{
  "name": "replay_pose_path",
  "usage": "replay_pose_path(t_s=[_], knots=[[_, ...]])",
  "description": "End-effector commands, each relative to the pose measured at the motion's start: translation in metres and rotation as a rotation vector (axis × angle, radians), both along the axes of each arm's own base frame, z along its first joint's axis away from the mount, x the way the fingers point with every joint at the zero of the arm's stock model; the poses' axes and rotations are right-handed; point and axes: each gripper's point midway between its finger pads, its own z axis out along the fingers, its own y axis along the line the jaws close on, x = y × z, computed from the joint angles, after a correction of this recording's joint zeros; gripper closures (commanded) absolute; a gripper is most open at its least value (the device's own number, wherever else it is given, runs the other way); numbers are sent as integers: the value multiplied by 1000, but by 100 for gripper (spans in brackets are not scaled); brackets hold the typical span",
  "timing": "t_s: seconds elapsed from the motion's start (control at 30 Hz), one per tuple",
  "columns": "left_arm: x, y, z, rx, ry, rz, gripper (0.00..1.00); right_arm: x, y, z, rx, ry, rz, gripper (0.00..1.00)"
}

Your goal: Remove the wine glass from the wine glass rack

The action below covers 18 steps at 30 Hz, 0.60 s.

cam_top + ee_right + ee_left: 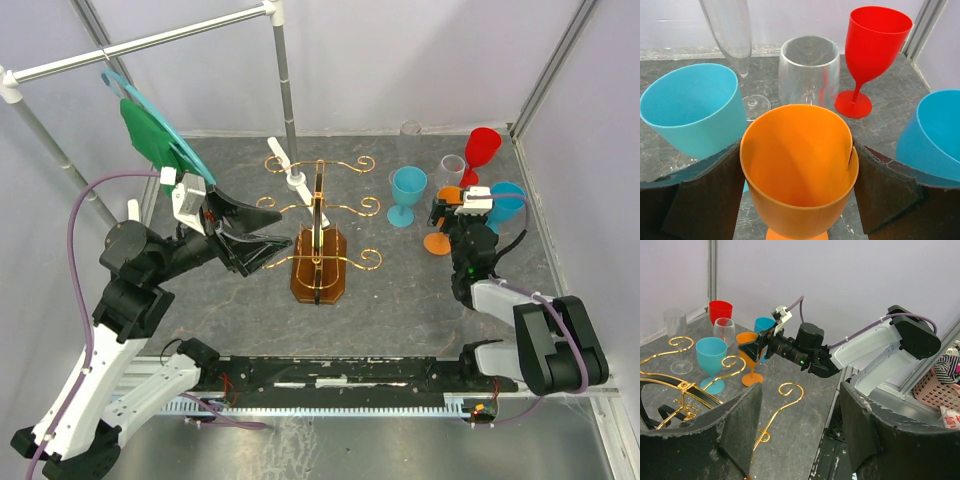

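The wine glass rack (318,225), gold wire with scroll arms on a brown wooden base, stands mid-table; its scrolls (789,390) carry no glass in the left wrist view. An orange wine glass (449,196) stands with its foot on the table at the right. My right gripper (453,212) has a pad against each side of its bowl (800,165), whose rim is split and overlapped by the right pad. My left gripper (262,240) hangs open just left of the rack, with nothing between its fingers (742,425).
Around the orange glass stand a light blue glass (408,190), a second blue one (508,200), a red one (482,148) and clear ones (452,166). A metal pole (285,90) rises behind the rack. A green cloth and a blue hanger (150,125) hang back left.
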Motion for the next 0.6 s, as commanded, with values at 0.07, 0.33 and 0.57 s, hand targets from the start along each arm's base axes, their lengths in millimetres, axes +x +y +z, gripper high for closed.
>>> replay_pose_path(t_s=[0.07,0.33,0.57], knots=[[3,2,9,-29,-1,26,30,2,5,19,-10,-102,20,12],[3,5,8,-32,8,41,20,-10,4,24,-34,-106,23,0],[4,5,5,-28,19,48,18,-29,2,53,-24,-96,25,0]])
